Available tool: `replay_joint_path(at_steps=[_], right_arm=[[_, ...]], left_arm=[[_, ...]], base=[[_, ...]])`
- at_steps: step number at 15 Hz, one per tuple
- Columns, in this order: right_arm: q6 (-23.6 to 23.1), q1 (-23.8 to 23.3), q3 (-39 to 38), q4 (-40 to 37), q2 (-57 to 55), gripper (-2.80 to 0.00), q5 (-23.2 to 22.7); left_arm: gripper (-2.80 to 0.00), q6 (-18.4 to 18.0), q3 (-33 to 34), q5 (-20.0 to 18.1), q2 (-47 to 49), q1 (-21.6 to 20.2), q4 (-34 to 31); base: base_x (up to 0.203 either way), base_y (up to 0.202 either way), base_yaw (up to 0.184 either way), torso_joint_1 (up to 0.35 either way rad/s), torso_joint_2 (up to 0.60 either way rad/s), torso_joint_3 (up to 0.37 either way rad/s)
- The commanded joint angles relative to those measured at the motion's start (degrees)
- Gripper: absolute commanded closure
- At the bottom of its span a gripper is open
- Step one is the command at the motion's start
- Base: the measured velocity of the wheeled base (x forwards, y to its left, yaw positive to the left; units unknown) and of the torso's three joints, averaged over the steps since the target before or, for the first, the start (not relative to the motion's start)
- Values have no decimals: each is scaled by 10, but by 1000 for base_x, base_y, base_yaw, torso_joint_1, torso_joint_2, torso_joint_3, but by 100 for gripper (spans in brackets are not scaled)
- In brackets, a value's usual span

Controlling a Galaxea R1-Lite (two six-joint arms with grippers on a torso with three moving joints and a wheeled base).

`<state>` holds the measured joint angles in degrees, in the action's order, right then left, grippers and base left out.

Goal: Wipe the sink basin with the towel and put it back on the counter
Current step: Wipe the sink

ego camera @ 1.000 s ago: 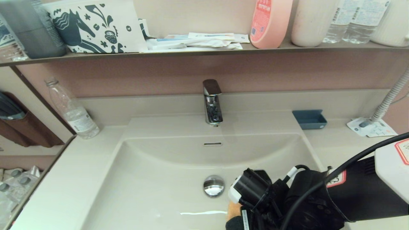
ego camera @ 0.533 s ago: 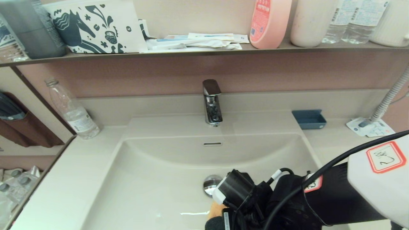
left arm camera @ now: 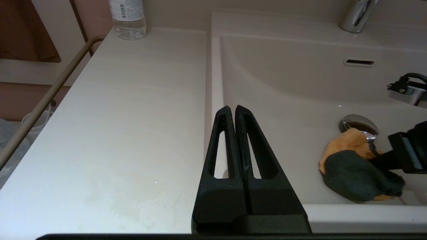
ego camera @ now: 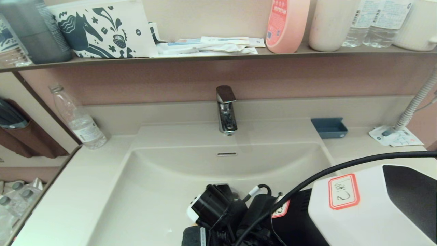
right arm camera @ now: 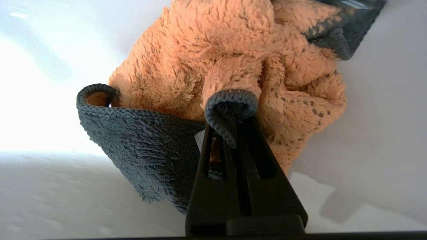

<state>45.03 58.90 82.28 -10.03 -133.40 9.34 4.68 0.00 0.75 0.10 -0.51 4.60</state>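
Observation:
The cream sink basin [ego camera: 164, 177] lies below the chrome faucet [ego camera: 226, 109] and the overflow slot [ego camera: 227, 154]. My right arm [ego camera: 259, 212] reaches down into it and hides the drain plug in the head view. The right gripper [right arm camera: 233, 125] is shut on a fold of the towel [right arm camera: 233, 50], orange-tan and dark grey. The bunched towel [left arm camera: 357, 166] rests on the basin floor just in front of the drain plug [left arm camera: 358, 121]. My left gripper [left arm camera: 232, 108] is shut and empty, hovering over the counter [left arm camera: 133, 116] at the basin's left rim.
A clear plastic bottle [ego camera: 78, 119] stands at the counter's back left. A blue tray [ego camera: 329, 127] and white paper packets [ego camera: 396, 136] lie on the right side. A dark shelf [ego camera: 218, 56] with bottles runs above. A metal rail [left arm camera: 43, 100] borders the counter's left edge.
My right arm has swept leftward across the basin floor with the towel and now covers the drain plug in the head view. The left gripper is not seen earlier.

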Motion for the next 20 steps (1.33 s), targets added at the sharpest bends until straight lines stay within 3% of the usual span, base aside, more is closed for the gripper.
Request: replay_joint_path(at_steps=[1,8,12,20], right_arm=[[2,6,38,-3,-43,0,0],[-3,-4,190,1,-126,0,37],[-56,-36,288,-1,-199,0,103],[-70,-97,251,-26,-181,0,195]], left_arm=[[0,1,0,0,1,0,1],[0,1,0,0,0,0,1],[0,1,0,0,1,0,1],[0,1,0,0,0,0,1]], base=[[0,0,0,0,0,0],[0,0,0,0,0,0],[0,0,0,0,0,0],[0,0,0,0,0,0]])
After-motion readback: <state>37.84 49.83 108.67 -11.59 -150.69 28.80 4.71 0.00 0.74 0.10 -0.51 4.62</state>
